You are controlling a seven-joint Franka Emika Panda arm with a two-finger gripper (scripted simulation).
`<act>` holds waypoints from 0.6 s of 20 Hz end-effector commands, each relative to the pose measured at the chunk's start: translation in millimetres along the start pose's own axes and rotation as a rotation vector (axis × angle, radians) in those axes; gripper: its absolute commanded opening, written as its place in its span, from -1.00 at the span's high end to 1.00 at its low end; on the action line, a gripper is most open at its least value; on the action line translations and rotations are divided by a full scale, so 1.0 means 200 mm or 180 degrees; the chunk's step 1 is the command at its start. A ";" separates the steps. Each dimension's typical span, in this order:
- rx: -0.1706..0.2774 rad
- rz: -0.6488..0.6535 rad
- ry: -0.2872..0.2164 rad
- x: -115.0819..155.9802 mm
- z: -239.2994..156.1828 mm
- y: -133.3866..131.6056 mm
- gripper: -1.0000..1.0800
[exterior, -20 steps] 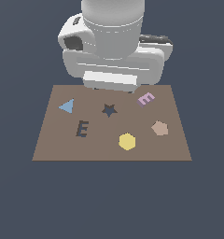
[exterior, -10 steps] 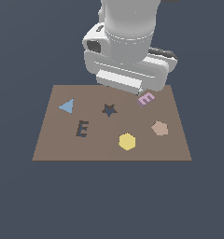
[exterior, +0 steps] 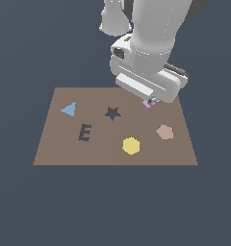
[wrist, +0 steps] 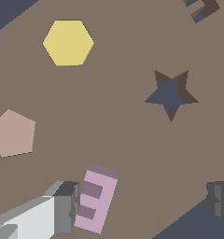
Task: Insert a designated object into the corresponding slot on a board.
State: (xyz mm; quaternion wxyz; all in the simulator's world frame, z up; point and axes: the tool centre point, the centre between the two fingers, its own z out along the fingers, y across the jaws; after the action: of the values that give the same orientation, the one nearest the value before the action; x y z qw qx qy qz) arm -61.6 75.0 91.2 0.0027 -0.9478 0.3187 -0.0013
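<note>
The designated object, a lilac E-shaped block [wrist: 97,197], lies flat on the brown board [exterior: 151,153] near its far edge on the exterior view's right. My gripper [wrist: 144,203] hangs low over it and is open. One fingertip [wrist: 67,207] sits just beside the block and the other [wrist: 221,198] stands well apart. In the exterior view the hand hides only part of the block [exterior: 147,104]. The slot, a dark E-shaped recess [exterior: 84,132], is empty on the board's left half.
A dark star-shaped recess [exterior: 112,113] lies between block and slot. A blue triangle [exterior: 69,109] sits at the far left, with a yellow hexagon [exterior: 131,145] and a tan-pink pentagon [exterior: 164,131] nearer the front. The board's far edge runs close behind the gripper.
The arm has swung toward the exterior view's right and come down over the lilac block, which showed fully before and is now partly covered by the hand.
</note>
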 end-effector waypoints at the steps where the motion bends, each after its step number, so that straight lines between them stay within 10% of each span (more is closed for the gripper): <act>1: -0.0004 0.0202 0.0003 -0.04 0.04 -0.03 -0.92; 12: -0.0017 0.0803 0.0003 -0.15 0.17 -0.15 -0.92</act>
State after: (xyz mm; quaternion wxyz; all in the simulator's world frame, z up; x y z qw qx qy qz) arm -68.3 113.9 60.1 0.0003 -0.9050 0.4254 -0.0004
